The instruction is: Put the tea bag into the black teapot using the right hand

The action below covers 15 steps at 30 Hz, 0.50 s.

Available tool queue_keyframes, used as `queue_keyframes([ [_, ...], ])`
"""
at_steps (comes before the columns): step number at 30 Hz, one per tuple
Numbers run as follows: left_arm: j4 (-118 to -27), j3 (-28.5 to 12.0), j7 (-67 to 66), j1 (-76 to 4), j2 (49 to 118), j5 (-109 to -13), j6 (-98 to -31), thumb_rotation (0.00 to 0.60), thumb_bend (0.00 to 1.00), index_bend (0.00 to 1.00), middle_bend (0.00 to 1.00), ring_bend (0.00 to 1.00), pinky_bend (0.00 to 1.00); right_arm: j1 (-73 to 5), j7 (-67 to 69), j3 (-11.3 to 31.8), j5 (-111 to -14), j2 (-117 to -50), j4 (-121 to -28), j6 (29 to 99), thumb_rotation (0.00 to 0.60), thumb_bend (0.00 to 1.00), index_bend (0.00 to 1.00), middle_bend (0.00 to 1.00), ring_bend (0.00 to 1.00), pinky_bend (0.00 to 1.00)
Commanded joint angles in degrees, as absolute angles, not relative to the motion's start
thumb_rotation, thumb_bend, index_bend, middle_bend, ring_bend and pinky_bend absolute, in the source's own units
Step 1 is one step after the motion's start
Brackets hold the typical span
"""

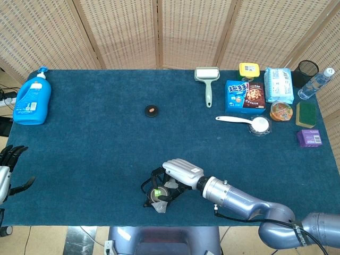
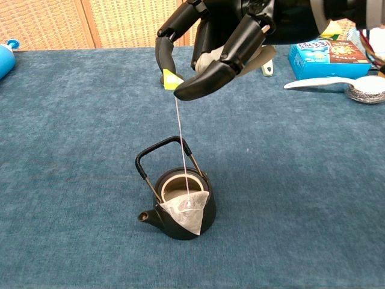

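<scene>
The black teapot (image 2: 180, 208) stands lidless near the table's front edge, its handle upright; the head view shows the teapot (image 1: 155, 195) partly under my hand. My right hand (image 2: 219, 45) hovers above it and pinches the tea bag's yellow-green tag (image 2: 171, 79). The string runs down to the white mesh tea bag (image 2: 187, 211), which hangs free in front of the pot's opening, not inside. In the head view my right hand (image 1: 179, 174) covers the pot's right side. My left hand (image 1: 9, 169) hangs at the far left edge, fingers spread, holding nothing.
The teapot's lid (image 1: 152, 110) lies mid-table. A blue detergent bottle (image 1: 33, 98) stands at the back left. At the back right are a lint roller (image 1: 206, 82), a cookie box (image 1: 244, 96), a white spoon (image 1: 245, 122), a tissue pack (image 1: 279, 84) and a purple box (image 1: 309, 138).
</scene>
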<state>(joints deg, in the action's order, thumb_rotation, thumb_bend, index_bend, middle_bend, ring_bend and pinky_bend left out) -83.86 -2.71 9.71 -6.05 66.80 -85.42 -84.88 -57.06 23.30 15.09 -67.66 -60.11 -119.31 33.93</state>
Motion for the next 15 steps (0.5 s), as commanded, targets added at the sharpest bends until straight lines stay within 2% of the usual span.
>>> queue_keyframes([
  [1,-83.77,-2.75,9.71,-6.0,66.8,-85.35,-84.91,0.6,0.28,0.13,0.14,0.06,0.15,-57.41,23.11,15.43,-66.87,-60.43,-118.71,33.71,0.6,0.35,0.54,1.0,1.0,1.0],
  [15,-83.04,-3.07,10.15,-6.01,66.94,-84.71,-84.4,0.6,0.28,0.13,0.14,0.06,0.15,-59.89,22.04,16.95,-62.3,-62.02,-115.55,31.56,0.6,0.35,0.54,1.0,1.0,1.0],
])
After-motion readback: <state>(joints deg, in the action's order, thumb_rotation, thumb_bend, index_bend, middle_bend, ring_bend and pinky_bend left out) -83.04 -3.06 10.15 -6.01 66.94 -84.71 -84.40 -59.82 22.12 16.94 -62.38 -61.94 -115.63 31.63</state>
